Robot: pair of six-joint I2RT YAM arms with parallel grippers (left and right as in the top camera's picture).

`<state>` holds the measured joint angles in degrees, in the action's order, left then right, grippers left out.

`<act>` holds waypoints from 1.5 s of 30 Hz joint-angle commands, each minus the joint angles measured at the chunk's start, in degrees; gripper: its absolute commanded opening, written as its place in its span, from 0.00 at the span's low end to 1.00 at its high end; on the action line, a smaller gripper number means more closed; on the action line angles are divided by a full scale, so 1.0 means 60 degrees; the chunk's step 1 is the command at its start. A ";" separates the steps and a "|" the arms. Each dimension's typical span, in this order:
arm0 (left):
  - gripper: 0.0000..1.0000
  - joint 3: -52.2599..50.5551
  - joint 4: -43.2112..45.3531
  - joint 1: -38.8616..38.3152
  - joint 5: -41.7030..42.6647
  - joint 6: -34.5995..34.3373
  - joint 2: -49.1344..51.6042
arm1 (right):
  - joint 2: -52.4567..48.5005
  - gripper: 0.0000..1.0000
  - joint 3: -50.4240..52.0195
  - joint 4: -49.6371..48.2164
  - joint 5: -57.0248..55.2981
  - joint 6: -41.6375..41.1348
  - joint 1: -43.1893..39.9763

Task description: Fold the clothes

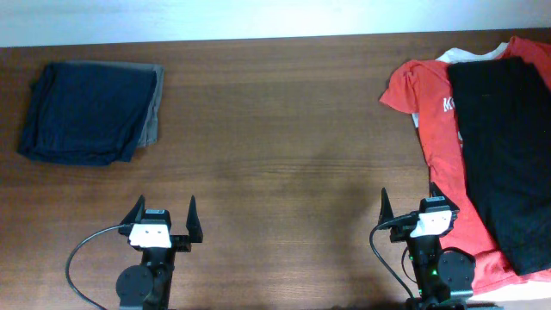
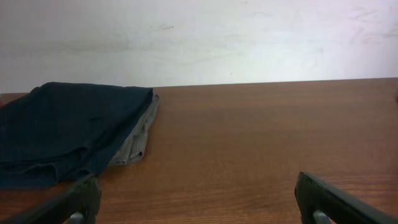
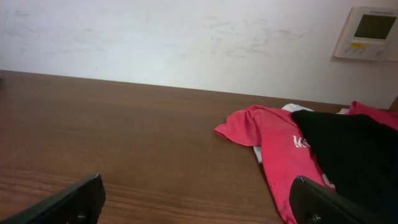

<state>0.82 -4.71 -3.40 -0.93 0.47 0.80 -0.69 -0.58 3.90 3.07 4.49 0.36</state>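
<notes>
**Black shorts unfolded at right end; both claws spread and empty**

Long brown wooden table (image 1: 284,129), dark grain, pale wall (image 2: 199,37) behind the far edge.

Red short-sleeved T-shirt (image 1: 435,129) with white lettering, spread loosely at the right end of the table. One sleeve pointing toward the table's middle. Lower hem running past the right arm's base.

Plain black fabric shorts (image 1: 508,146) on top of that T-shirt, lying lengthwise, unfolded, covering its right half and part of the lettering. Reaching from near the far edge down toward the near right corner. Well apart from the left arm, near the right one. Touched by neither claw.

Folded navy-blue garment (image 1: 86,112) at the far left of the table, squarish, resting on a folded grey garment (image 1: 153,112) that shows as a strip along its right side.

Left gripper (image 1: 164,207) at the near edge, high over bare wood, black fingers spread wide, nothing between them. Pointed toward the navy pile, well short of it.

Right gripper (image 1: 410,200) likewise spread wide and empty. Outer finger just beside the T-shirt's near-left edge; not touching it.

Small bit of white cloth (image 1: 465,54) peeking from under the T-shirt's collar end.

Small off-white wall panel (image 3: 367,34) with a screen, seen from the right wrist.
</notes>
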 commanded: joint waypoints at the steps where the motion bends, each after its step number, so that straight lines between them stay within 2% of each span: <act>1: 0.99 -0.0051 -0.0011 0.0051 -0.0062 0.0186 -0.0084 | 0.0066 0.98 0.0044 0.0040 0.0131 -0.0040 0.0000; 33: 0.99 -0.0051 -0.0011 0.0051 -0.0062 0.0186 -0.0084 | 0.0066 0.98 0.0044 0.0036 0.0237 -0.0117 0.0000; 35: 0.99 -0.0051 -0.0011 0.0051 -0.0062 0.0186 -0.0084 | 0.0066 0.98 0.0044 0.0033 0.0237 -0.1111 0.0000; 38: 0.99 -0.0051 -0.0011 0.0051 -0.0062 0.0186 -0.0084 | 0.0066 0.98 0.0022 0.0036 0.0237 -0.1588 0.0000; 41: 0.99 -0.0051 -0.0011 0.0051 -0.0062 0.0186 -0.0084 | 0.0062 0.98 -0.0747 0.0047 0.0233 -0.1880 0.0000; 45: 0.99 -0.0051 -0.0011 0.0051 -0.0062 0.0186 -0.0084 | -0.0412 0.98 -0.2801 0.0648 0.0127 -0.2167 0.0000</act>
<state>0.82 -4.71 -3.40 -0.93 0.47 0.80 -0.93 -7.90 6.15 4.01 -6.35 0.36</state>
